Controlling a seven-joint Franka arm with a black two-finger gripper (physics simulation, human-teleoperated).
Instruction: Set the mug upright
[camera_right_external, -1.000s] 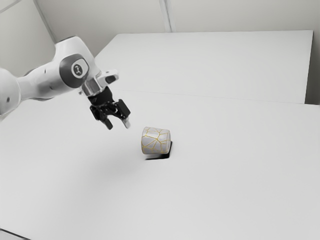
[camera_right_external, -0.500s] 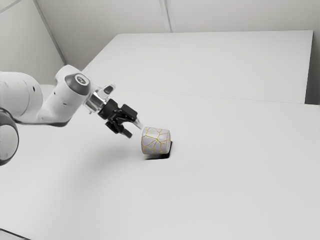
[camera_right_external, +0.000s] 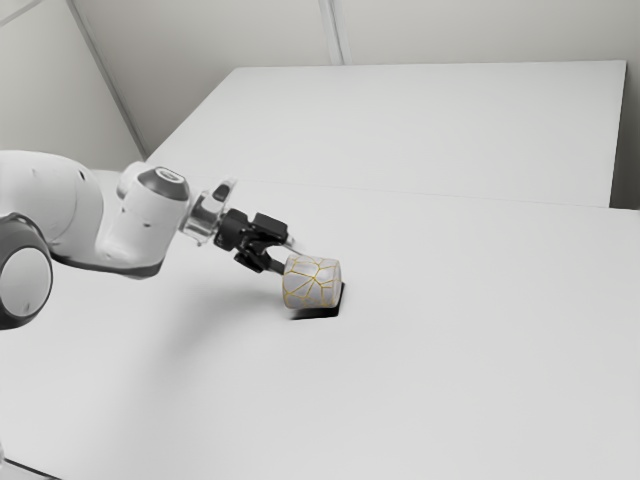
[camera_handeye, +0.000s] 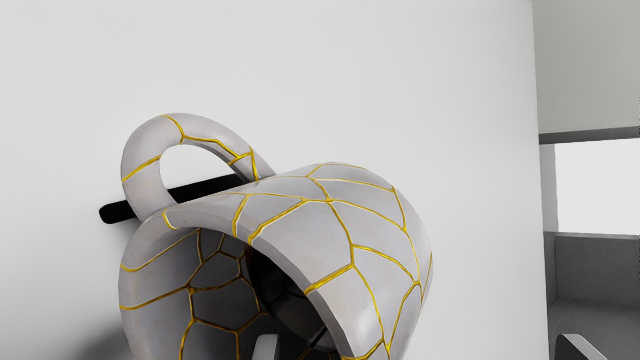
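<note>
The white mug with gold lines (camera_right_external: 313, 283) is seen lying on its side on the bench (camera_right_external: 450, 310), its mouth (camera_handeye: 155, 280) turned toward the gripper (camera_right_external: 292, 259). The 2 fingers are spread wide, with nothing gripped; 1 is seen against the mouth, the other beyond the outer wall.

a pale grey mug (camera_handeye: 380, 220) with yellow crackle lines; white table (camera_handeye: 450, 75).
</note>
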